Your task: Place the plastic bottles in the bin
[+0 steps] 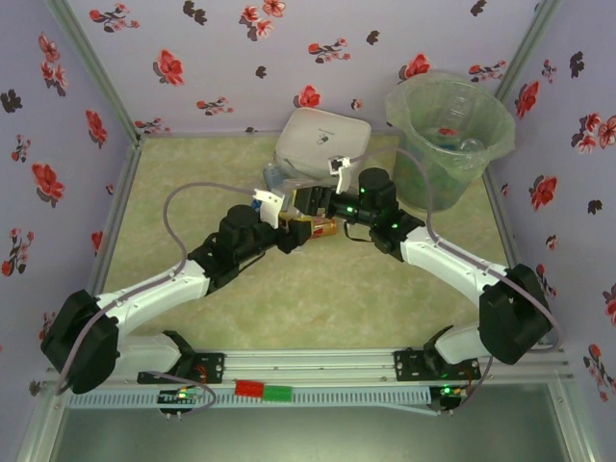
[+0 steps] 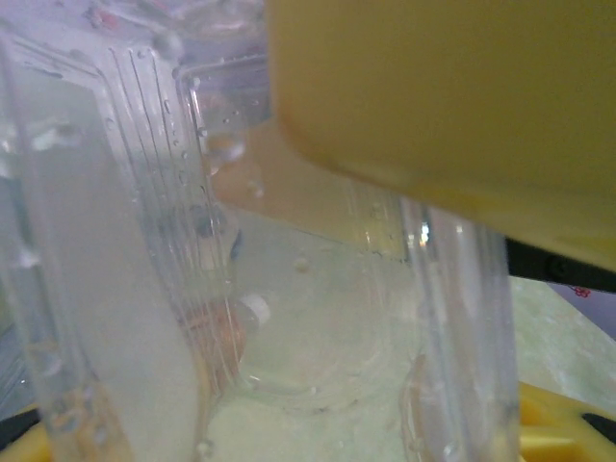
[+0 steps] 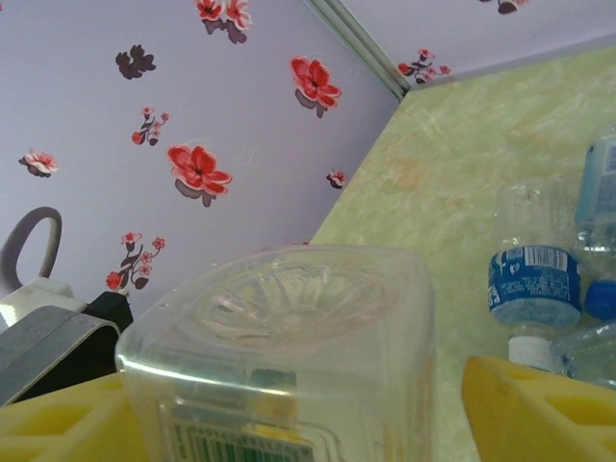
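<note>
From above, the two arms meet mid-table, just in front of the white box (image 1: 322,140). The left gripper (image 1: 304,229) and right gripper (image 1: 325,206) are nose to nose. Whether they're actually touching, I can't tell from up here. The bin (image 1: 438,183) sits at the back right corner, well apart from both, with a few bottles (image 1: 460,142) lying down inside it.

On the left wrist cam, a clear bottle (image 2: 318,327) is right up in the lens, with one yellow finger (image 2: 433,96) pressed against its side. The left fingers are squeezed together on it, so that's the one being held.

On the right wrist cam, the clear bottle (image 3: 289,337) shows base-on, sitting between the right gripper's yellow fingers (image 3: 539,409). The fingers are apart here, with a sliver of gap between the bottle and the finger on the frame's right. Past it, a couple of blue-label bottles (image 3: 534,284) lie on the green table (image 3: 452,164).
</note>
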You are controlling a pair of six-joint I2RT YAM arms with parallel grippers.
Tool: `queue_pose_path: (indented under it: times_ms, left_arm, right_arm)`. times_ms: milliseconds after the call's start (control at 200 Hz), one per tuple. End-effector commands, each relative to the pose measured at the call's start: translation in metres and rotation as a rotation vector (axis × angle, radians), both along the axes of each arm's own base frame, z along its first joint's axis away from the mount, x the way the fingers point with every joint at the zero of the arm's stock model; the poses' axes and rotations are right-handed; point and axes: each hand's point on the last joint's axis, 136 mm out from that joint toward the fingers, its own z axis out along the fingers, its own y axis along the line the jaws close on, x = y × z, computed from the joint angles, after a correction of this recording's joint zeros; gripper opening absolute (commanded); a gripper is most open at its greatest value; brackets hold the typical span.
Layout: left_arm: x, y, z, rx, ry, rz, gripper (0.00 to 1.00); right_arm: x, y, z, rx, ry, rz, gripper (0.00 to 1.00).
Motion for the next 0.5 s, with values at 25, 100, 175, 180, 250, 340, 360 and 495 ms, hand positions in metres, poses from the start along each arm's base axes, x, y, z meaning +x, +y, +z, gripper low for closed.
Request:
queue_pose_path:
  times_ms: [25,100,175,180,250,340,360,495]
  left_arm:
    - [-0.004,-0.006,0.018,-0.067,-0.042,-0.044,0.46]
    - [-0.004,-0.005,0.018,-0.067,-0.044,-0.042,0.46]
    - [-0.004,-0.005,0.019,-0.067,-0.045,-0.043,0.5]
    - [-0.004,-0.005,0.019,-0.067,-0.044,-0.043,0.51]
    - [-0.004,-0.004,0.02,-0.073,-0.043,-0.038,0.67]
    - [-0.003,-0.001,0.021,-0.079,-0.04,-0.02,0.91]
    - [-0.002,0.0,0.021,-0.08,-0.039,-0.015,0.95]
    - [0.001,0.011,0.021,-0.094,-0.037,0.039,1.0]
  right_arm:
    - [0.004,0.005,0.005,0.006,-0.027,0.005,0.65]
    - [0.005,0.004,0.004,0.005,-0.033,-0.001,0.57]
    - [0.004,0.002,0.004,0.001,-0.041,-0.007,0.52]
    - [0.004,0.002,0.004,0.001,-0.041,-0.008,0.51]
    - [0.004,0.0,0.004,-0.003,-0.051,-0.016,0.5]
    - [0.009,-0.005,0.003,-0.029,-0.061,-0.055,0.5]
    - [0.011,-0.007,0.003,-0.036,-0.064,-0.068,0.5]
    - [0.028,-0.023,0.007,-0.082,-0.091,-0.144,0.5]
